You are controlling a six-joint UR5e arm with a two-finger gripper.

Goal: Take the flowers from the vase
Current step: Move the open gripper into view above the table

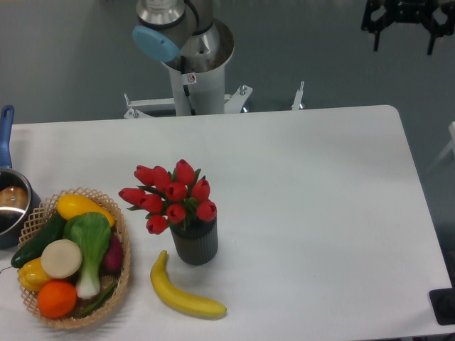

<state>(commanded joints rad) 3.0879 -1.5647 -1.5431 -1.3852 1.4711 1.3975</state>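
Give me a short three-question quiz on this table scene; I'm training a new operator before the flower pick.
1. True or false: the flowers are standing in the vase.
2. What lies on the table just in front of the vase? A) banana B) spoon C) cup
3. Fill in: the vegetables and fruit at the left sit in a woven ____.

Key
1. True; the red buds rise out of the dark ribbed vase.
2. A; the banana lies apart from the vase.
3. basket; the pot at the left edge is beside it. The gripper is in view at the top right.
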